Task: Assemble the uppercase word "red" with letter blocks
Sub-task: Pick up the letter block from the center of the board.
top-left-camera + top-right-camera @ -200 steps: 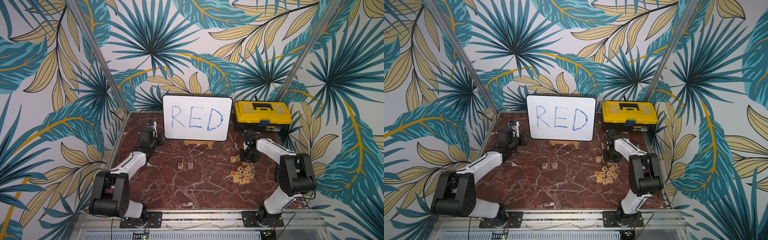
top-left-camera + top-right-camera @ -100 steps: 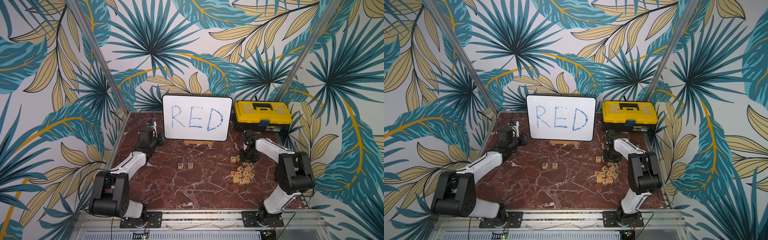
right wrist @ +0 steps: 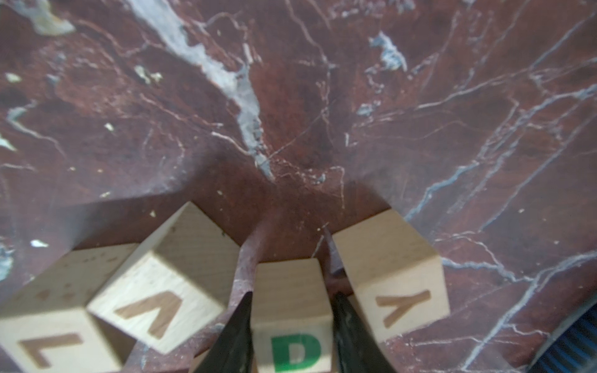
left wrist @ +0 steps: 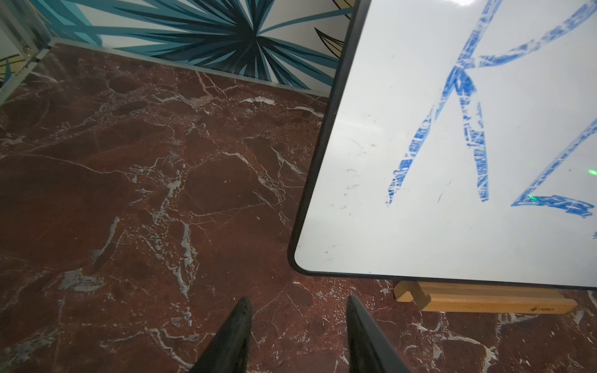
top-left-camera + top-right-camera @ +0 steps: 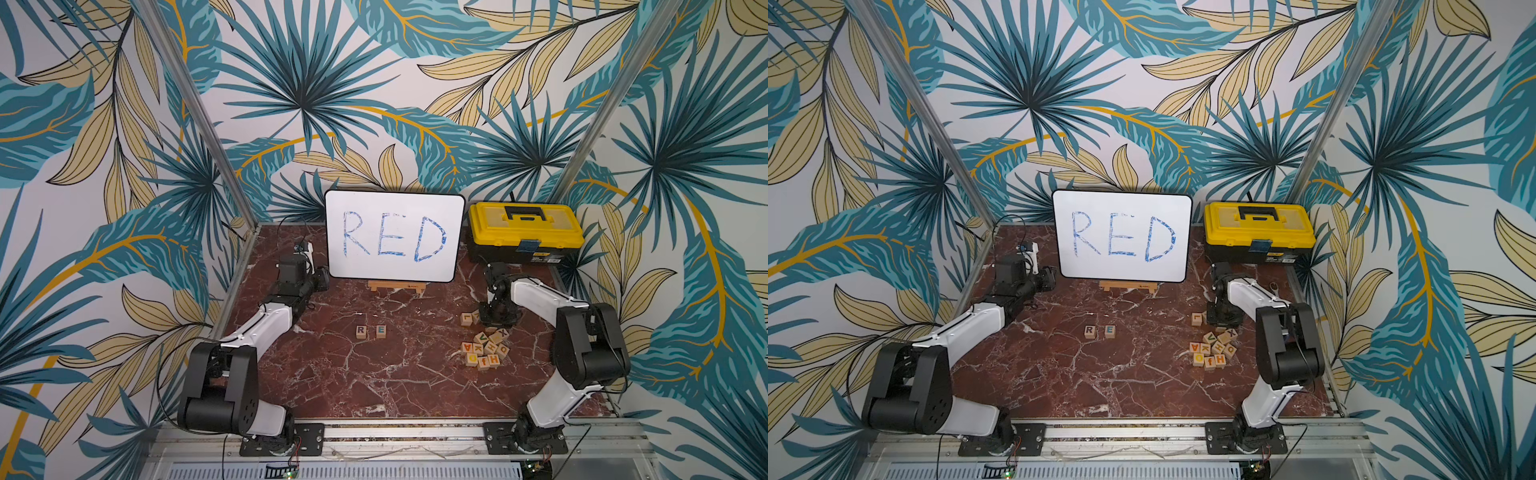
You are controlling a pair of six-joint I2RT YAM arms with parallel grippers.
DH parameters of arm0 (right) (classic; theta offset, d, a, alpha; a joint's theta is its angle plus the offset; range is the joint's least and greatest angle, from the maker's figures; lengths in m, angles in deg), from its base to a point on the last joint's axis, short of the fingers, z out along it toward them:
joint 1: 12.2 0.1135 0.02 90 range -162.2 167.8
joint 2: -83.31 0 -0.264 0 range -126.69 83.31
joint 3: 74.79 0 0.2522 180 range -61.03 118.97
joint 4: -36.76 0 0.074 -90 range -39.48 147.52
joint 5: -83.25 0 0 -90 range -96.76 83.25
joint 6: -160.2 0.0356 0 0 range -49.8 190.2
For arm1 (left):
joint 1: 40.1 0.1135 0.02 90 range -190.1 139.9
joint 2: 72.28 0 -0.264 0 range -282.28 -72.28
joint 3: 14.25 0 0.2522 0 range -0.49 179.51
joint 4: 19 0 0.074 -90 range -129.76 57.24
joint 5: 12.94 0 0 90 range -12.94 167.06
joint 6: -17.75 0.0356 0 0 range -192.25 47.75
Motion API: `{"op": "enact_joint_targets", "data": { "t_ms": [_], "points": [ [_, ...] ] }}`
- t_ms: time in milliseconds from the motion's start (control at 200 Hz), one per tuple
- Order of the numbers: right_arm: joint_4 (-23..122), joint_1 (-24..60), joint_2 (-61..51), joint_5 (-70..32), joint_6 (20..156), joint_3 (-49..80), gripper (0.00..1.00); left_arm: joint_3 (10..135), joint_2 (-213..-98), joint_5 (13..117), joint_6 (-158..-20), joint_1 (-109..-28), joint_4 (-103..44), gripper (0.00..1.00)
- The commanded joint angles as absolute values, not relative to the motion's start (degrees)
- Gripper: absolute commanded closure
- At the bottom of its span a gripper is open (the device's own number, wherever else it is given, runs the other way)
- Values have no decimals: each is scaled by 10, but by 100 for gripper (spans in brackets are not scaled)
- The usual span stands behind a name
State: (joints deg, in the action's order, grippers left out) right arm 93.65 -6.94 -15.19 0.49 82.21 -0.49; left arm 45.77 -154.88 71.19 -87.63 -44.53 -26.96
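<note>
Two letter blocks, R (image 5: 361, 331) and E (image 5: 380, 331), sit side by side on the marble table, in both top views, with R (image 5: 1089, 331) on the left. The D block (image 3: 292, 323), with a green D, is between the fingers of my right gripper (image 3: 292, 295), which is not yet shut on it at the back of the loose cluster (image 5: 484, 351). In the top views the right gripper (image 5: 496, 316) hides the D. My left gripper (image 4: 298, 298) is open and empty, well above bare marble by the whiteboard's left corner (image 5: 322, 279).
The whiteboard (image 5: 395, 237) with blue "RED" stands on a wooden stand (image 5: 397, 286) at the back centre. A yellow toolbox (image 5: 525, 232) is behind the right arm. Blocks L (image 3: 48, 342), V (image 3: 155, 303) and Y (image 3: 397, 290) crowd the D.
The right arm has shifted only slightly over the loose blocks. The left arm and the R and E blocks have not moved.
</note>
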Motion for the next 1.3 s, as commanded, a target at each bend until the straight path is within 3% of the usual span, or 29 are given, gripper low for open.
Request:
{"op": "enact_joint_targets", "data": {
  "t_ms": [0, 1292],
  "points": [
    [936, -67, -149, 8, 832, -17, 59, 453, -1539, 705, -869, -439, -257, 52],
    [990, -41, -89, 23, 846, 4, 66, 450, -1535, 704, -870, -439, -257, 52]
  ]
}}
